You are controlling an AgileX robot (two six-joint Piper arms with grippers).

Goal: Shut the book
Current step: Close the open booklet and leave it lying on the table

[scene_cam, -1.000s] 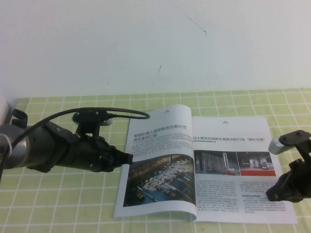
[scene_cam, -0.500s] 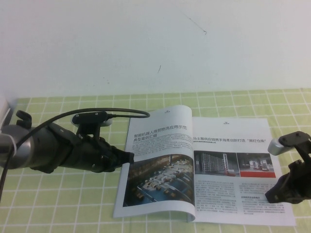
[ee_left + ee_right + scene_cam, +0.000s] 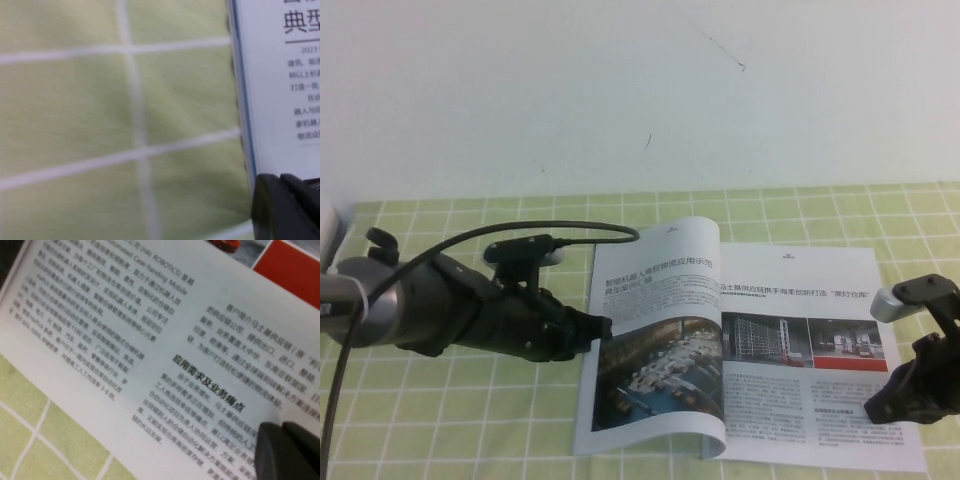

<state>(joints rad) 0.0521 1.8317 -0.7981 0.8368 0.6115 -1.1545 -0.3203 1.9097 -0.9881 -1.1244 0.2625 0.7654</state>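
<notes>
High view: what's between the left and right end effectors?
Only the open magazine: the left end effector is at its left page's outer edge, the right end effector over the right page's near outer corner. The high view shows it.

Plain white wall (image 3: 570, 90) at the back, evenly lit, with a few small dark scuff marks (image 3: 647, 142) on it. The desk (image 3: 440, 430) has a light green cloth (image 3: 800, 205) over it, white grid lines, slightly wrinkly.

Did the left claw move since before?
Yes. The left claw slid rightward across the checked tablecloth, pushing the book's left page toward the spine. The right claw sits at the outer edge of the right page.
</notes>
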